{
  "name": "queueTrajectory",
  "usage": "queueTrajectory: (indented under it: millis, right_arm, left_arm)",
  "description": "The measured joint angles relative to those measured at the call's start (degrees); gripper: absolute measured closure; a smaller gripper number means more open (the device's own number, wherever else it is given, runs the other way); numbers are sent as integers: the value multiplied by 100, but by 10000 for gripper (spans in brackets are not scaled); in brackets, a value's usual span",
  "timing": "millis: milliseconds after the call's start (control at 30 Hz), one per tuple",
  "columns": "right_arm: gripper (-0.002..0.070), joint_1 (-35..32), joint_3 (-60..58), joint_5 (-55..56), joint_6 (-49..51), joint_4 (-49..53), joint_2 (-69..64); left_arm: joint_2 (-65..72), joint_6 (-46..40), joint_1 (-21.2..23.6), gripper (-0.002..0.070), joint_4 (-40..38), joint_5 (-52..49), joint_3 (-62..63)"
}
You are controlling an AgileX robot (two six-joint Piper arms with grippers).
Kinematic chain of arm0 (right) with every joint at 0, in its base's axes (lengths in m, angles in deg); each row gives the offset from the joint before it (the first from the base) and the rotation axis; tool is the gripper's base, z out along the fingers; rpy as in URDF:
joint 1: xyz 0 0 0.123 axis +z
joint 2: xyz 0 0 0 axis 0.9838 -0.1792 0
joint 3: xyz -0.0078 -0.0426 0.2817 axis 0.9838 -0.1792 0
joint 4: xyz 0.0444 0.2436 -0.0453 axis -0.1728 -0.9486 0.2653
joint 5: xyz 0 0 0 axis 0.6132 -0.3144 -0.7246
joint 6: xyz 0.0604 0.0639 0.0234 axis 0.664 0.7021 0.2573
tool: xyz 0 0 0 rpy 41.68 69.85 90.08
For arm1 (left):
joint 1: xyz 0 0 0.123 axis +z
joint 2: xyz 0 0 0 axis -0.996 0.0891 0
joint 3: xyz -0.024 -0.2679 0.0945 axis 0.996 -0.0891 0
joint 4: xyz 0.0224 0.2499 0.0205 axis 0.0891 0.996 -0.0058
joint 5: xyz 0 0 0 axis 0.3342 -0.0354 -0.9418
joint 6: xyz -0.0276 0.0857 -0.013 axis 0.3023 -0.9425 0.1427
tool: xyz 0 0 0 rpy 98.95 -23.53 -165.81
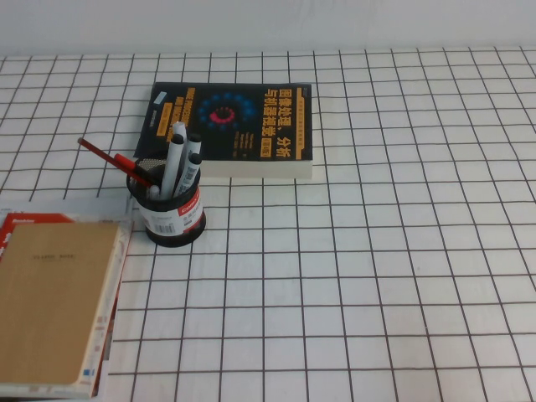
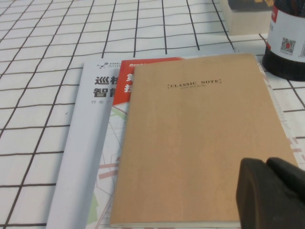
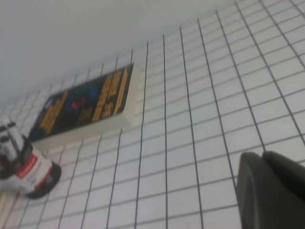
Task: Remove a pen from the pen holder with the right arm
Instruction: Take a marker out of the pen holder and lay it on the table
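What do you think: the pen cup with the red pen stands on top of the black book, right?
No. The pen cup with the red pen stands on the table, beside the black book; the high view shows it. Left gripper hovers over the notebook, right gripper over the table.

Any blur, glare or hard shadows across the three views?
High view: sharp, evenly lit, no hard shadows. Left wrist view: notebook title crisp; left gripper, over the notebook, dark and defocused. Right wrist view: soft throughout, pen holder smeared; right gripper over the table.
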Motion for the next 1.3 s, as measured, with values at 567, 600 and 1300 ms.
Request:
queueTrajectory:
  millis: [567, 600, 1300]
  right_arm:
    - [692, 217, 1597, -957, -1941, -575, -3548]
    - [692, 356, 1659, -830, -1971, -586, -3746]
    - [545, 5121, 2725, 3747, -2088, -450, -6977]
  left_arm:
    - [0, 0, 0, 679, 0, 0, 0]
    - [0, 0, 0, 679, 0, 0, 0]
    - [0, 0, 0, 679, 0, 0, 0]
